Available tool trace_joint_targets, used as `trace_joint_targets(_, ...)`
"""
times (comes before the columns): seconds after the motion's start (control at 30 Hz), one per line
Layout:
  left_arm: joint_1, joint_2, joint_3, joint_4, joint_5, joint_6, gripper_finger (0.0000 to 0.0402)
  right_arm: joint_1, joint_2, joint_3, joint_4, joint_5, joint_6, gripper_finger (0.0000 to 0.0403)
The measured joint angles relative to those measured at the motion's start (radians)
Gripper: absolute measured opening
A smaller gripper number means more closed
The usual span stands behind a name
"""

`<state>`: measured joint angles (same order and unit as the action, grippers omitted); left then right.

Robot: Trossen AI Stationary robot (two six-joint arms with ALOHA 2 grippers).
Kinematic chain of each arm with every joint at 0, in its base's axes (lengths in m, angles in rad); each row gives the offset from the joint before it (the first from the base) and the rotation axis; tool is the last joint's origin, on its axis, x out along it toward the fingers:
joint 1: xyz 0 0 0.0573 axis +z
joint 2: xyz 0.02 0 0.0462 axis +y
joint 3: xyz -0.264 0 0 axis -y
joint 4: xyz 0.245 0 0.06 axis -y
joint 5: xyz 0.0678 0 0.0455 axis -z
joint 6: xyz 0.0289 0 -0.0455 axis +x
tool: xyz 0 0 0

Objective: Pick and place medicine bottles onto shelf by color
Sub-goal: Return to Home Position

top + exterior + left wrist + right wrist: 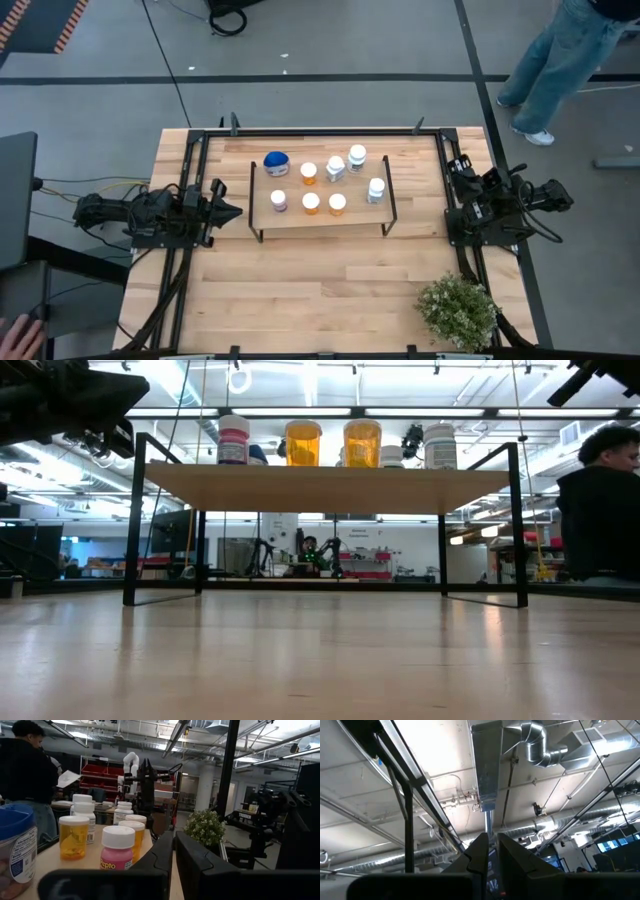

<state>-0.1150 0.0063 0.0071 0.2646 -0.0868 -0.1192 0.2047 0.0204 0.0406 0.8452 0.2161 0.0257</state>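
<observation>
The shelf (320, 222), a light-wood board on black end frames, stands on the middle of the table. Several bottles stand upright on it: a wide blue one (276, 163), orange ones (308, 172) (311, 204) (337, 204), white ones (335, 168) (357, 156) (376, 189) and a purplish one (278, 201). In the left wrist view the pink-bodied bottle (117, 851) is nearest. My left gripper (238, 211) (174, 847) is shut and empty, just off the shelf's left end above board height. My right gripper (458, 175) (493, 851), also shut and empty, waits at the table's right edge, pointing up at the ceiling.
A bushy green plant (458, 310) stands at the table's near right corner. Bare tabletop (320, 290) lies between the shelf and the near edge. A person (560, 60) stands on the floor beyond the far right corner, and a hand (20, 335) shows at the near left.
</observation>
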Motion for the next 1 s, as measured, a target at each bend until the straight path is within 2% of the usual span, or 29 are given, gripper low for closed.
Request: trace_joint_targets(1.0, 0.000, 0.000, 0.000, 0.000, 0.000, 0.000, 0.0036, 0.000, 0.000, 0.000, 0.000, 0.000, 0.000, 0.0046)
